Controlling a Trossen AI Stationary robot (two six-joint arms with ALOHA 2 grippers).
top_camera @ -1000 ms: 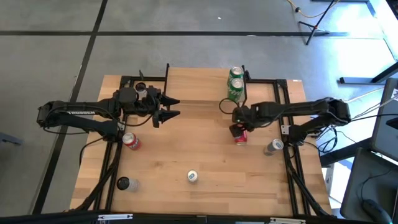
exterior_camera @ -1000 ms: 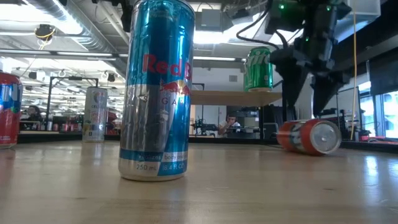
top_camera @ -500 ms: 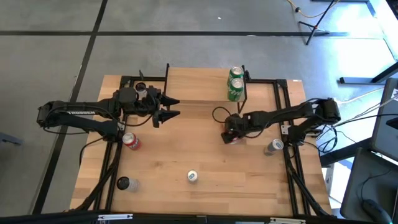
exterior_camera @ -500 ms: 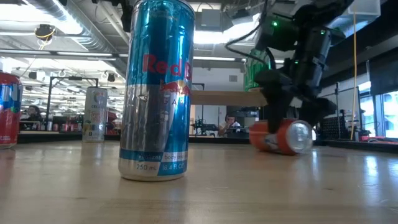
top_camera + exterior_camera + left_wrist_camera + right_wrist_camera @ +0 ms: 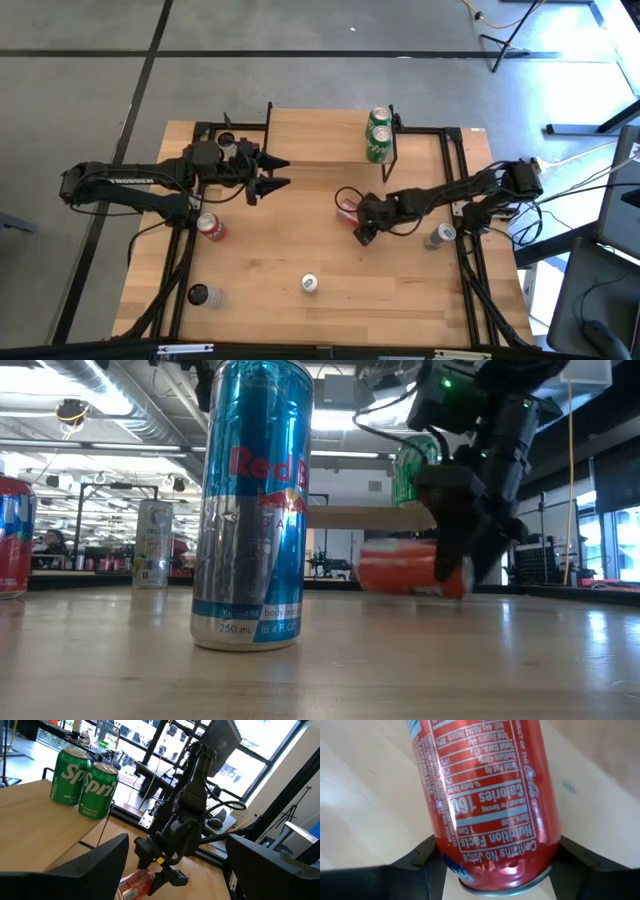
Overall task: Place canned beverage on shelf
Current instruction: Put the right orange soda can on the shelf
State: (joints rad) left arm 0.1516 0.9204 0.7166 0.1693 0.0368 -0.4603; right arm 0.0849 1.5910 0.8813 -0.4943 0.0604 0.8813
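- Our right hand (image 5: 362, 226) is pinching the red can (image 5: 348, 207), which lies on its side on the tabletop (image 5: 320, 250). The right wrist view shows 1 dark finger (image 5: 422, 855) pressed on each flank of the can near its rim, so the grip is across the body.
- In the low view the red can (image 5: 405, 570) sits level at the tabletop surface with the hand (image 5: 455, 560) at its far end. We judge it is held this way because it was lying down and must be lifted and turned upright before it can stand.
- Taking the shelf (image 5: 320, 140) as our landmark, the red can is in front of it and a little toward its right end, near but apart from it, not yet on the plank.
- 2 green cans (image 5: 379, 136) already stand upright at the shelf's right end, so the free plank to their left looks like the sensible target.
- Our left hand (image 5: 278, 171) hovers with fingers spread at the shelf's left front, empty and waiting.
- Further from the shelf stand a red can (image 5: 210, 228), a dark can (image 5: 198, 294), a blue-and-silver can (image 5: 310, 284) and a grey can (image 5: 438, 236), all well clear of the hand.
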